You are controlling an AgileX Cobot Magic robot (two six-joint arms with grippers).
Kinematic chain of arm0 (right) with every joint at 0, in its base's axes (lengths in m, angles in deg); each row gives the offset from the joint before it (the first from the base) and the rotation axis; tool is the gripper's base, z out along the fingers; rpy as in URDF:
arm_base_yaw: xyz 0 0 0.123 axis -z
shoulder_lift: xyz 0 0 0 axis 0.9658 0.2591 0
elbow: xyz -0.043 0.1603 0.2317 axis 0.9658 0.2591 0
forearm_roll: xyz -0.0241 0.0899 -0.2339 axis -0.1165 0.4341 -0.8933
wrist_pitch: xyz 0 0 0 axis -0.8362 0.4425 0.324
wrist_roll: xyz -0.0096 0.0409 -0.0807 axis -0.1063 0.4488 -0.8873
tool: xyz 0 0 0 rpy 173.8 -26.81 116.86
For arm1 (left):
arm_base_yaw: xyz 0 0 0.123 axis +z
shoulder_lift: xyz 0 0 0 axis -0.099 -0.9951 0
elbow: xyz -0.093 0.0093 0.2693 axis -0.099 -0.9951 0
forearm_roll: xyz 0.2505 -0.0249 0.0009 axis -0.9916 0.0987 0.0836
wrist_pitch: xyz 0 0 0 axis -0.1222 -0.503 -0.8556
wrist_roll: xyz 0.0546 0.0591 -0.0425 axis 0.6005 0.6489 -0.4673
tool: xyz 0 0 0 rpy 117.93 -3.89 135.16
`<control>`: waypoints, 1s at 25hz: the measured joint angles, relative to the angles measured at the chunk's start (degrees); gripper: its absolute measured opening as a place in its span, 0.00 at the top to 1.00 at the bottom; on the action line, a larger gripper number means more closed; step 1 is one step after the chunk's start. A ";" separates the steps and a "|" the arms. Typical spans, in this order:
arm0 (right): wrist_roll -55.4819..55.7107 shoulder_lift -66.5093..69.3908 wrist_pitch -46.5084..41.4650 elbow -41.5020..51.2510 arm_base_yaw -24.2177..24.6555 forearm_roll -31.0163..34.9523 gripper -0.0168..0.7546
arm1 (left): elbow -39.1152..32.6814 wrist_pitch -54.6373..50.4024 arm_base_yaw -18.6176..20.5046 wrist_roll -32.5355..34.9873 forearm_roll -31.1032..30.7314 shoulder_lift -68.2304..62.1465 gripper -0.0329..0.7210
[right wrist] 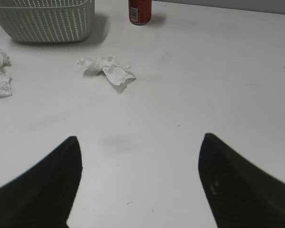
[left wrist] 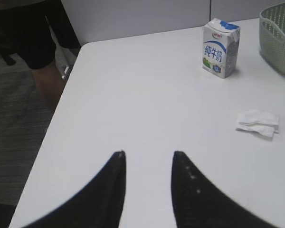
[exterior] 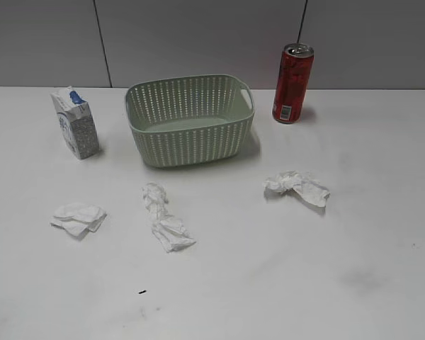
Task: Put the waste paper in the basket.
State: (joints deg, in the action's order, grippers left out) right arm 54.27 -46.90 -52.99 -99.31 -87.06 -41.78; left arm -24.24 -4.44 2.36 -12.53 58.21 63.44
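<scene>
Exterior view, 3 waste paper wads [exterior: 168, 218], basket [exterior: 190, 145]

The exterior view looks down at a slant from the near side, taking in the middle of the table [exterior: 382, 234] up to the far wall. The left wrist view sits low at the table's near-left corner, facing far-right; the right wrist view faces far-left (also low). All 3 share the basket [exterior: 190, 120] [left wrist: 279, 38] [right wrist: 47, 21].
</scene>
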 joint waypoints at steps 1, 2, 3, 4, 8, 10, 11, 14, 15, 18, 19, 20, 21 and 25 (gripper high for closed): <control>0.00 0.00 0.00 0.00 0.00 0.00 0.23 | 0.00 0.00 0.00 0.00 -0.12 0.00 0.64; 0.00 0.00 0.00 0.00 0.00 0.00 0.23 | 0.00 0.00 0.00 0.00 -0.18 0.00 0.64; 0.00 0.00 0.00 0.00 0.00 0.00 0.23 | 0.00 0.00 0.00 0.00 -0.18 0.00 0.64; 0.00 0.00 0.00 0.00 0.00 0.00 0.23 | 0.00 0.00 0.00 0.00 -0.18 0.00 0.64; 0.00 0.00 0.00 0.00 0.00 0.00 0.23 | 0.00 0.00 0.00 0.00 -0.06 0.00 0.50; 0.00 0.00 0.00 0.00 0.00 0.00 0.23 | 0.00 0.07 0.00 0.00 0.13 0.00 0.27; 0.00 0.00 0.00 0.00 0.00 0.00 0.23 | 0.06 0.14 0.00 0.00 0.18 0.00 0.19; 0.00 0.00 0.00 0.00 0.00 0.00 0.23 | 0.78 1.94 0.00 0.00 0.24 -0.22 0.10; 0.00 0.00 0.00 0.00 0.00 -0.01 0.23 | 1.06 3.22 0.00 0.00 0.24 -0.70 0.10; 0.00 0.00 0.00 0.00 0.00 -0.01 0.23 | 1.45 7.55 0.00 0.00 0.52 -4.50 0.10; 0.00 0.00 0.00 0.00 0.00 -0.01 0.23 | 1.47 8.79 0.00 0.00 0.95 -6.52 0.10; 0.00 0.00 0.00 0.00 0.00 -0.01 0.23 | 1.52 10.01 0.00 0.00 1.55 -8.73 0.10; 0.00 0.00 0.00 0.00 0.00 -0.01 0.23 | 1.52 11.03 0.00 0.00 2.27 -11.22 0.10; 0.00 0.00 0.00 0.00 0.00 -0.07 0.23 | 1.83 15.91 -0.99 1.36 5.42 -20.84 0.12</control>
State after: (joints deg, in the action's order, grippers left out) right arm 54.27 -46.90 -52.99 -99.31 -87.06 -41.85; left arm -22.41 11.48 1.38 -11.17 63.63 42.60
